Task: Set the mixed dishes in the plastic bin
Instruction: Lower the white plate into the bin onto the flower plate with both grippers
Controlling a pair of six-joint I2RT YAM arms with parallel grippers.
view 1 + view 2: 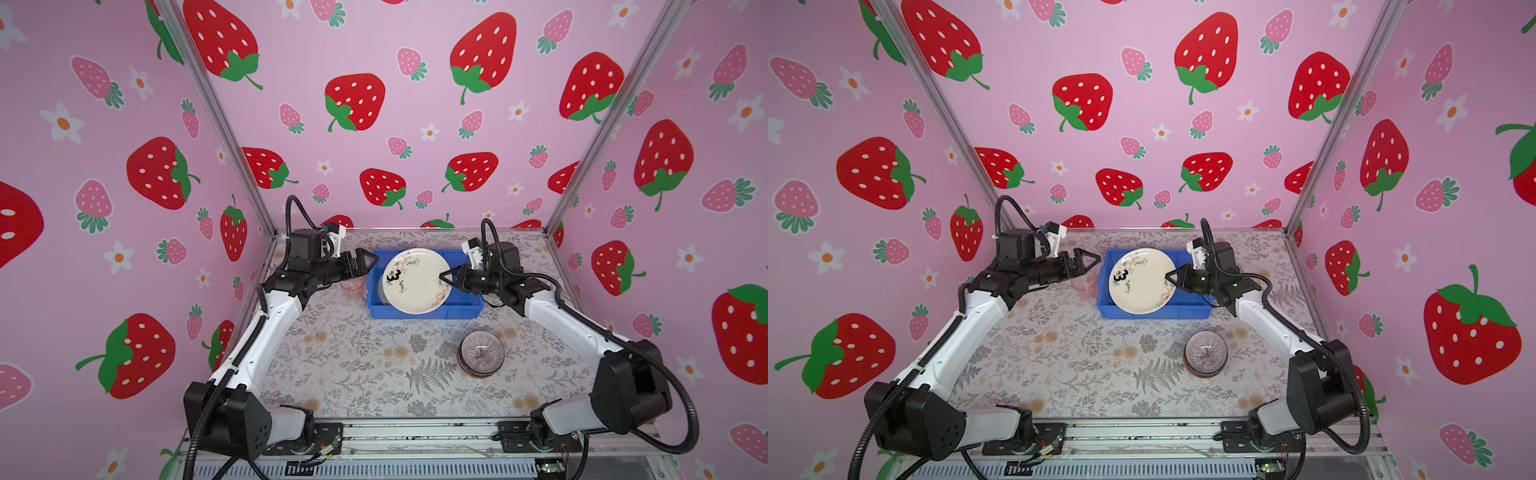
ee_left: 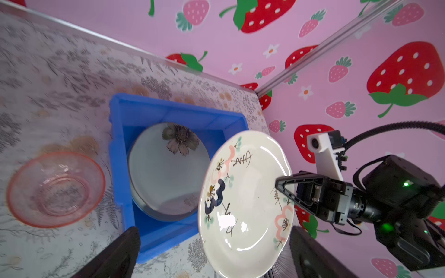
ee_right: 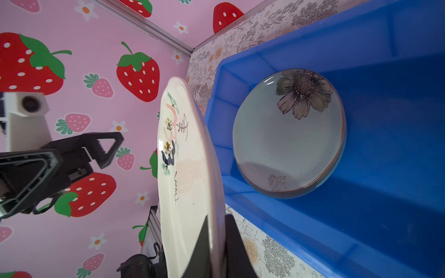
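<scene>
My right gripper [image 1: 444,277] is shut on the right rim of the cream plate with the black "3" [image 1: 415,280]. The plate hangs tilted above the blue plastic bin [image 1: 424,311]. The right wrist view shows the fingers [image 3: 231,240] pinching the plate's edge [image 3: 187,168]. A pale green flowered plate [image 2: 166,173] lies inside the bin [image 2: 120,144]. My left gripper [image 1: 370,262] stands open just left of the cream plate, apart from it and holding nothing. In the left wrist view the cream plate [image 2: 243,204] shows between my left fingers [image 2: 120,252].
A translucent pink bowl [image 1: 353,286] stands on the table by the bin's left wall, under my left gripper. A stack of small bowls topped by the purple-striped one [image 1: 482,353] sits front right of the bin. Pink strawberry walls close three sides.
</scene>
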